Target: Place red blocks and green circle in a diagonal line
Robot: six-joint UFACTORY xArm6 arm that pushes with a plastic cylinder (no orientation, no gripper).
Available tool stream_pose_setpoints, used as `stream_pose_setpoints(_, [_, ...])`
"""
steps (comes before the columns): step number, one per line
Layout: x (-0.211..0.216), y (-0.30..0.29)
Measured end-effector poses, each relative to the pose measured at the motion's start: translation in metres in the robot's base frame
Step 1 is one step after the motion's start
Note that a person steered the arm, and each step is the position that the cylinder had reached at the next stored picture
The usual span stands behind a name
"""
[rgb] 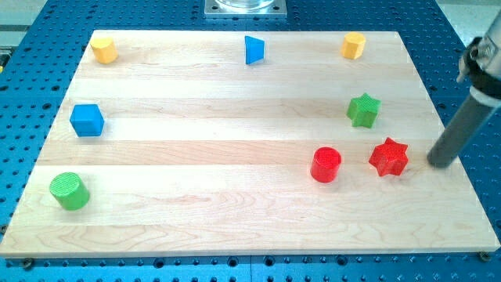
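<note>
A red cylinder (326, 164) stands at the view's lower right of the wooden board (235, 196). A red star (389, 157) lies just to its right. A green circle (70, 191) stands at the view's lower left, far from both red blocks. My tip (441, 162) rests on the board to the right of the red star, apart from it by a small gap.
A green star (364, 110) lies above the red star. A blue cube (87, 120) is at the left, a blue triangle (254, 50) at the top middle. Yellow blocks sit at the top left (104, 49) and top right (354, 45).
</note>
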State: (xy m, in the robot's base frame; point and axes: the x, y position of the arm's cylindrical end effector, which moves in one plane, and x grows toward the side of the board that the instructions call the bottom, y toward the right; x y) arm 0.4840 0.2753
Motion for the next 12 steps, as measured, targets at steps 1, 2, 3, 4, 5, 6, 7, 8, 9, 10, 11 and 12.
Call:
stream_pose_setpoints(1, [0.008,-0.092])
stream_pose_setpoints(2, [0.060,-0.154])
stream_pose_setpoints(3, [0.050,-0.076])
stream_pose_setpoints(4, [0.067,-0.140])
stream_pose_setpoints(5, [0.089,-0.149])
stream_pose_setpoints(6, [0.108,-0.117])
stream_pose_setpoints(7, [0.134,-0.127])
stream_pose_setpoints(8, [0.134,-0.189])
stream_pose_setpoints(9, [0.134,-0.251])
stream_pose_setpoints(10, [0.129,-0.205])
stream_pose_setpoints(11, [0.097,-0.191])
stream_pose_setpoints(12, [0.101,-0.281])
